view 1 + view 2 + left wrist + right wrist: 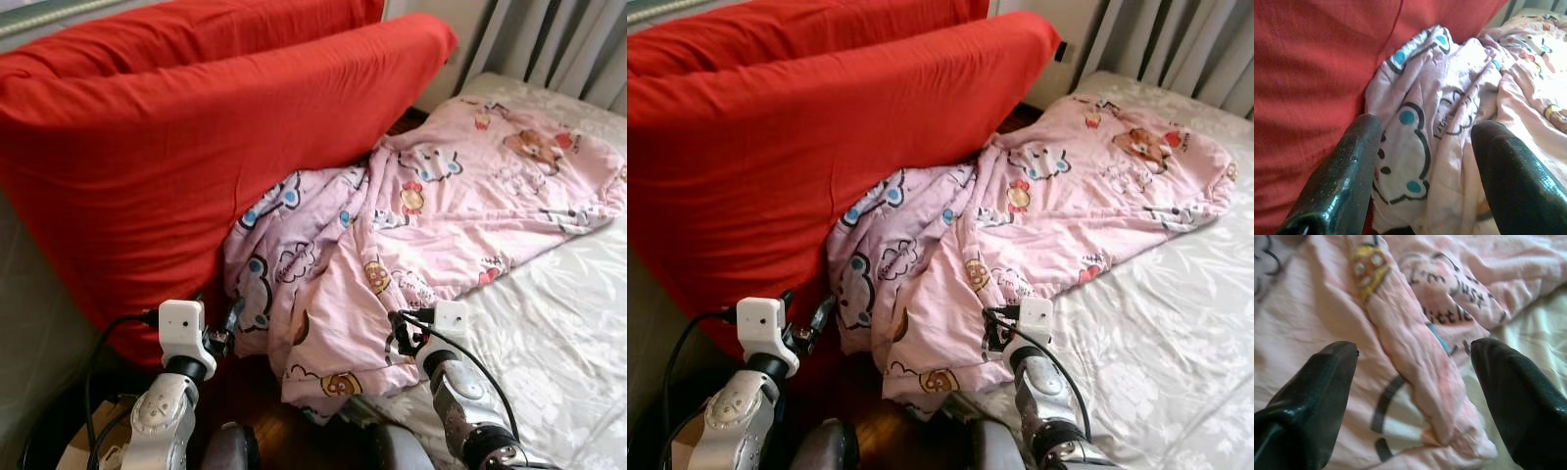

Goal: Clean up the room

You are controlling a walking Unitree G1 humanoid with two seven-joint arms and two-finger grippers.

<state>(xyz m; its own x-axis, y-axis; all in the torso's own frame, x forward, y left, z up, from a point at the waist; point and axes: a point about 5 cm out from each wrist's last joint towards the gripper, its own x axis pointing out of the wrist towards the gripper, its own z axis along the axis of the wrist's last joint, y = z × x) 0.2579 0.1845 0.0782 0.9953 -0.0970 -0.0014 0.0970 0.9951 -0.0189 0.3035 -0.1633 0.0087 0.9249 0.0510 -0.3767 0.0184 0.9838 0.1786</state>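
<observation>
Looks like the grab-the-blanket step: both the left gripper (1422, 161) and right gripper (1415, 387) hang wide open over the pink blanket (392, 235), slumped off the bed (549, 333) at 2 o'clock. Next: close on folds.

Probably a home bedroom: bed (558, 333) with a cartoon-print quilt (421, 225), curtains (558, 39).

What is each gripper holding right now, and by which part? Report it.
Nothing is held. The left gripper and the right gripper are both open, poised just short of the crumpled pink blanket hanging off the bed's edge.
</observation>
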